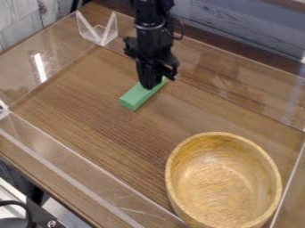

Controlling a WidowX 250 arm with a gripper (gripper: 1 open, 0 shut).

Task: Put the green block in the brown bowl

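You were looking at what seemed to be a robotics lab or test bench rather than a lived-in room, though the single camera view could not settle which. The strongest sign was the black robot arm (pixel 152 34), its jointed metal body reaching in over a wooden tabletop (pixel 95 134). Dark cables (pixel 17 207) lay loose at the lower left corner, beyond the table's edge, which gave you an equipment-bench feel. The wooden bowl (pixel 223 187) on the same top hinted at a kitchen, but you saw it sharing the surface with a clear, angular plastic piece (pixel 98 29), too indistinct to name.
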